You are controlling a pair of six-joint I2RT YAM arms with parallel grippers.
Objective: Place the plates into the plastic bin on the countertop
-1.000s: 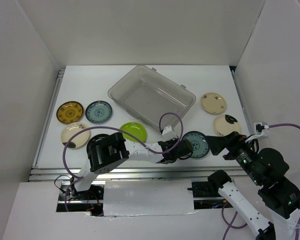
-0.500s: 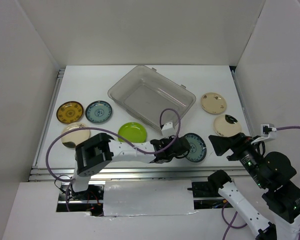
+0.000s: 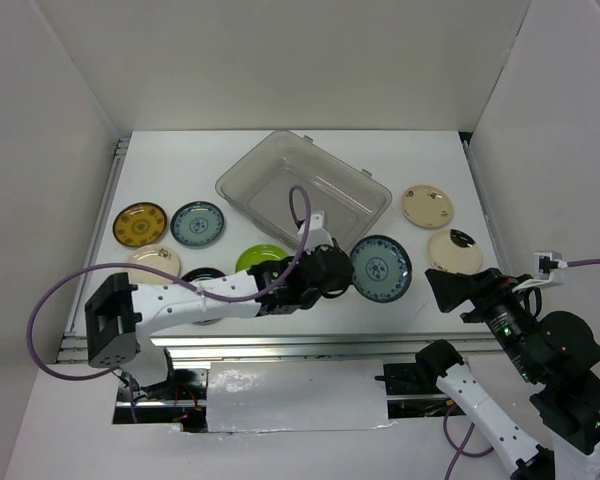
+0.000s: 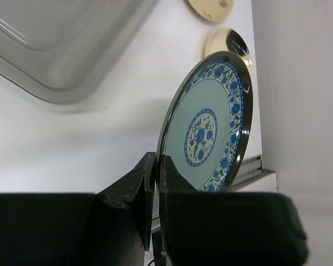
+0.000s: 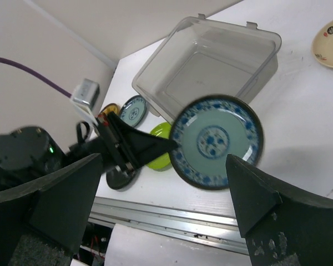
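My left gripper is shut on the rim of a teal-patterned plate, which it holds off the countertop just in front of the plastic bin. In the left wrist view the plate stands on edge with its rim pinched between my fingers. The bin holds nothing that I can see. A golden-brown plate, a second teal plate, and a cream plate lie at the left. My arm partly covers a black one and a lime one. Two cream plates lie at the right. My right gripper is open above the front right edge, holding nothing.
The metal rail runs along the front edge. White walls stand on three sides. The left arm's purple cable loops over the front left. In the right wrist view the held plate hangs before the bin.
The left gripper has lifted the teal plate off the countertop and carried it up and back toward the bin. The left arm's base link swung left. The right arm drifted slightly right.
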